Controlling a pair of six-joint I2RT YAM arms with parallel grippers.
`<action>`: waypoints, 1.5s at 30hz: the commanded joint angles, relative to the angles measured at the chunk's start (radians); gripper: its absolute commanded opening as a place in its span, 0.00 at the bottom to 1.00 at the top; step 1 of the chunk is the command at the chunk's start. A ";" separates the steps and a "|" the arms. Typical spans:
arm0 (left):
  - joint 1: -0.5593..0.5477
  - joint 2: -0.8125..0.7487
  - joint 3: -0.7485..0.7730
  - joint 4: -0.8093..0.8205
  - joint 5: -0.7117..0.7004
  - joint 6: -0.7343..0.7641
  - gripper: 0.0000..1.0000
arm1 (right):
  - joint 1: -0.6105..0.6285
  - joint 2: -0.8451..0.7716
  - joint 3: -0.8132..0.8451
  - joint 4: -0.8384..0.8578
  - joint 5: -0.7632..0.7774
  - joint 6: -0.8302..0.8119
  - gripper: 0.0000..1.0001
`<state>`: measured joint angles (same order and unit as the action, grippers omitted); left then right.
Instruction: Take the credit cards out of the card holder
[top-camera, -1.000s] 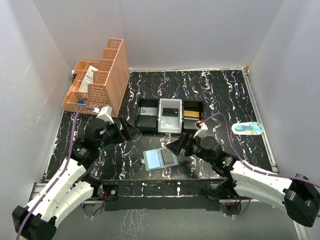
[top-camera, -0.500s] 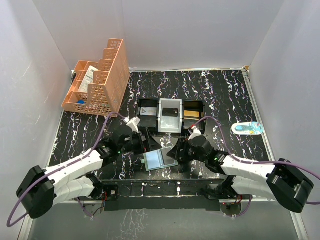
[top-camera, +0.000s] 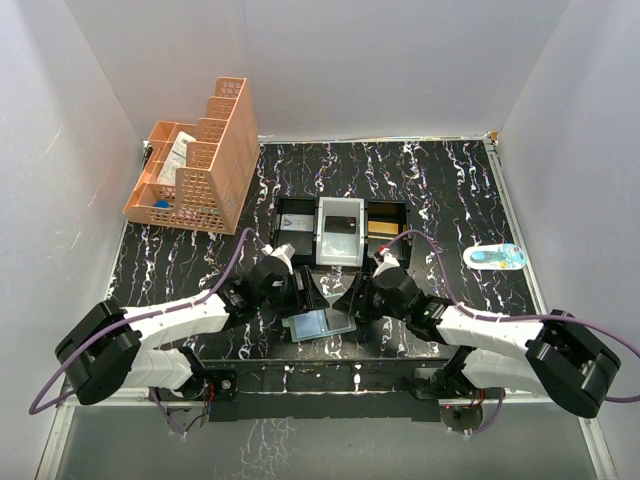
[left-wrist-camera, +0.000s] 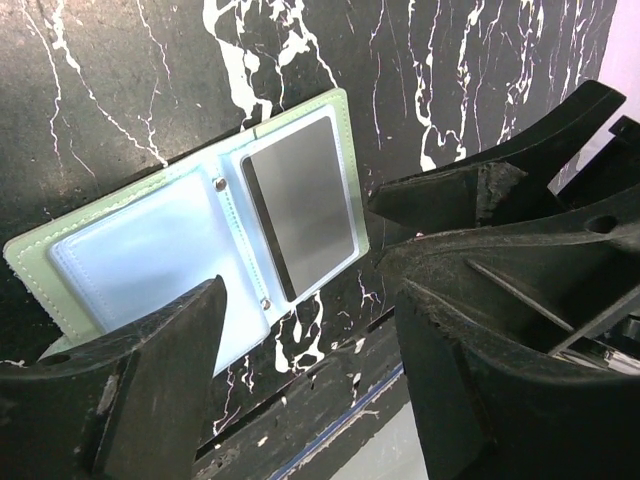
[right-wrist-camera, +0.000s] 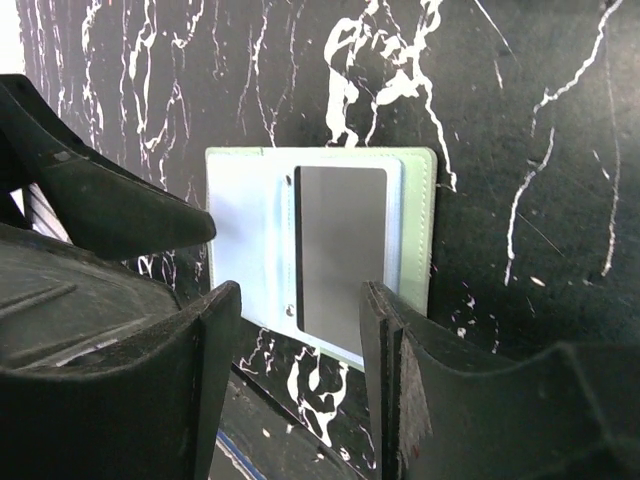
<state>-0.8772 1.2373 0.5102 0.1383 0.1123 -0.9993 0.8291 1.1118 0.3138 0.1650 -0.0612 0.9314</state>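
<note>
**Q:** Both arms have been swung in since a second ago. The left gripper (top-camera: 308, 296) and right gripper (top-camera: 352, 300) were held back on either side, and now they're lowered right over the card holder (top-camera: 318, 323), which hasn't noticeably been shifted. Which step is being worked?

**A:** Approach, it'd be judged; nothing's been pulled out yet. Left to right: the orange lattice organiser (top-camera: 195, 170) is parked at the far left corner of the table (top-camera: 450, 190), the black-and-white tray (top-camera: 340, 232) is set mid-table, and the holder is laid open and flat just short of the near edge, about the middle, between the two grippers. Left jaws are seen parted with nothing caught between them. Right jaws are likewise parted and empty.

**Q:** And the cards?

**A:** One silver-grey card (left-wrist-camera: 300, 210) can be made out in the holder's right panel, tucked in its sleeve. Whether anything's in the pale blue left panel can't be told. Next, the holder would probably need to be pinned down by one gripper while the card's edge gets pinched and slid out by the other. Thin card, slick sleeve, so a low, careful pinch is called for.
</note>
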 joint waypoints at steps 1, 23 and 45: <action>-0.017 0.008 0.051 0.006 -0.047 -0.010 0.65 | -0.001 0.028 0.065 0.045 0.006 0.020 0.47; -0.082 0.089 0.050 0.037 -0.062 -0.043 0.37 | -0.001 0.176 0.082 0.017 0.008 0.035 0.34; -0.104 0.181 -0.007 0.098 -0.121 -0.106 0.31 | -0.001 0.177 0.074 0.037 -0.037 0.040 0.26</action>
<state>-0.9722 1.4315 0.5327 0.2306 0.0254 -1.0939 0.8291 1.2839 0.3695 0.1871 -0.0898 0.9703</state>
